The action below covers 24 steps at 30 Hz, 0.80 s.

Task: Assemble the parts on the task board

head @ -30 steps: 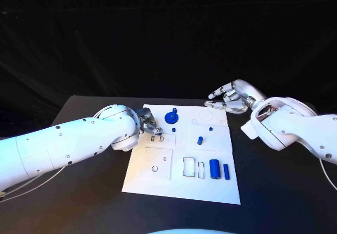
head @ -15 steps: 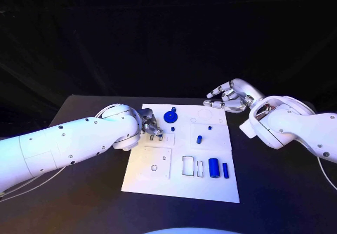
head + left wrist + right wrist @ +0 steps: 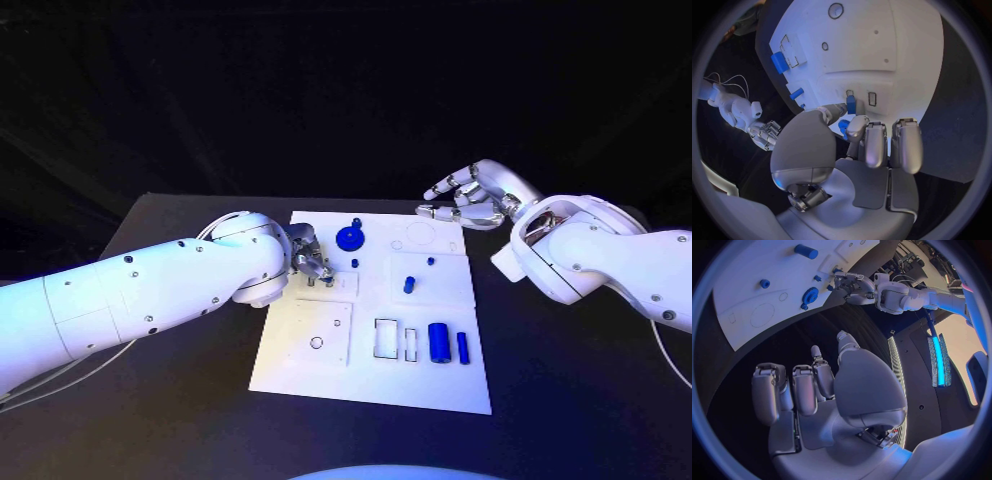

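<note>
Head view: white task board (image 3: pixel 325 350) carries blue parts (image 3: pixel 438 343).

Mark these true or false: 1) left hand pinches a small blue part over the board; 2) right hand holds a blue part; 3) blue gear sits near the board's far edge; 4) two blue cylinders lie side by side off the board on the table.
1) True: the left hand pinches a small blue part over the task board.
2) False: the right hand holds nothing.
3) True: blue gear.
4) False: the two blue cylinders lie on the board.
</note>
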Each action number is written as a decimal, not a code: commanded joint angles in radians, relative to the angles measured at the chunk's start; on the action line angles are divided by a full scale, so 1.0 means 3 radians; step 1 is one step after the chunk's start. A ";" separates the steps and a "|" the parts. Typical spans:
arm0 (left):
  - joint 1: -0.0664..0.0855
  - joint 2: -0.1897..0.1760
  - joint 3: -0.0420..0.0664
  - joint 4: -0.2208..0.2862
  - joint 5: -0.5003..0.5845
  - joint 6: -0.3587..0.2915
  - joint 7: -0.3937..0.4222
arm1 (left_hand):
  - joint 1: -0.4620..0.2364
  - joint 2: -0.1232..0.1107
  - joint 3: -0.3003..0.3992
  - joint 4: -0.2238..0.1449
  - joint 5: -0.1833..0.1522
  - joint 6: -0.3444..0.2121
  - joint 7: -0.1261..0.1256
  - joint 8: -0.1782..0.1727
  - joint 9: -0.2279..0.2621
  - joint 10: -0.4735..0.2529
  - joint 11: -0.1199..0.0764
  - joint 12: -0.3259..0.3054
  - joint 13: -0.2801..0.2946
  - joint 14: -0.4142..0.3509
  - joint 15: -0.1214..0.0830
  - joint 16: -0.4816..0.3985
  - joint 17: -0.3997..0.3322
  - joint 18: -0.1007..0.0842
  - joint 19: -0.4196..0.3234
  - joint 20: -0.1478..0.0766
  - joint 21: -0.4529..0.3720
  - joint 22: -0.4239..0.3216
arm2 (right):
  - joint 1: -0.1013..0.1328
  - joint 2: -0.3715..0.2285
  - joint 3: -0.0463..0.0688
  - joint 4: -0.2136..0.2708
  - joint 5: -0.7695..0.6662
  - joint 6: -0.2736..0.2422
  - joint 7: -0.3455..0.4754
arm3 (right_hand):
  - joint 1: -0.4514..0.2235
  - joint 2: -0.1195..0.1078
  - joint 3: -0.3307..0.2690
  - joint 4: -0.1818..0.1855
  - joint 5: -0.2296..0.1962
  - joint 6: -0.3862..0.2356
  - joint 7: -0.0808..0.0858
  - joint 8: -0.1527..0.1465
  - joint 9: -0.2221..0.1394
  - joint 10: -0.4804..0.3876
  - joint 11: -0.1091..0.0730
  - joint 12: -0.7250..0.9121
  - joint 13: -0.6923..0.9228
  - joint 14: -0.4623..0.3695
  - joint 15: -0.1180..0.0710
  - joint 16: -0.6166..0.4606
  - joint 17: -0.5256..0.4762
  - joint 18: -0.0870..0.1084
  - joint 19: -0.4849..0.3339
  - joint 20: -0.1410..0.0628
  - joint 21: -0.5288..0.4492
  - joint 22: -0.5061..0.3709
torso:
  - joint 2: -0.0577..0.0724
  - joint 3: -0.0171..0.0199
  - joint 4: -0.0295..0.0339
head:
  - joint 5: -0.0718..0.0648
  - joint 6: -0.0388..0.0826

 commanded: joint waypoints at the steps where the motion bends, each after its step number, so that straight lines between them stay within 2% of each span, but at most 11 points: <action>1: -0.0001 0.0014 -0.0001 -0.0004 -0.0037 0.0103 -0.0007 | -0.0002 0.0024 0.0603 -0.0586 0.0019 0.0050 -0.0037 0.0010 0.0006 0.0008 -0.0012 -0.0016 -0.0002 0.0142 -0.0023 -0.0013 0.0112 -0.0035 0.0022 -0.0005 0.0016 0.0067 | -0.0004 0.0004 0.0000 0.0002 -0.0040 0.0038 -0.0003 | -0.0007 0.0031 -0.0025 -0.0002 0.0023 -0.0012 -0.0014 0.0015 -0.0005 -0.0006 -0.0003 -0.0009 0.0263 0.0214 -0.0023 -0.0011 0.0344 0.0031 0.0164 -0.0022 -0.0020 0.0566 | 0.0001 0.0000 0.0001 | 0.0004 -0.0004; 24: -0.0006 0.0030 -0.0006 -0.0018 -0.0045 0.0233 -0.0016 | -0.0125 -0.0015 0.0434 -0.0539 -0.0051 0.0036 -0.0076 0.0039 0.0049 0.0030 -0.0038 -0.0038 -0.0038 0.0144 -0.0040 -0.0016 0.0114 -0.0037 0.0025 -0.0014 0.0016 0.0074 | -0.0009 -0.0004 0.0000 0.0000 -0.0040 0.0048 -0.0005 | -0.0012 0.0035 -0.0030 0.0003 0.0029 -0.0010 -0.0014 0.0017 -0.0005 -0.0001 -0.0003 -0.0005 0.0266 0.0215 -0.0024 -0.0009 0.0349 0.0030 0.0166 -0.0022 -0.0017 0.0568 | -0.0002 0.0001 0.0000 | 0.0008 -0.0021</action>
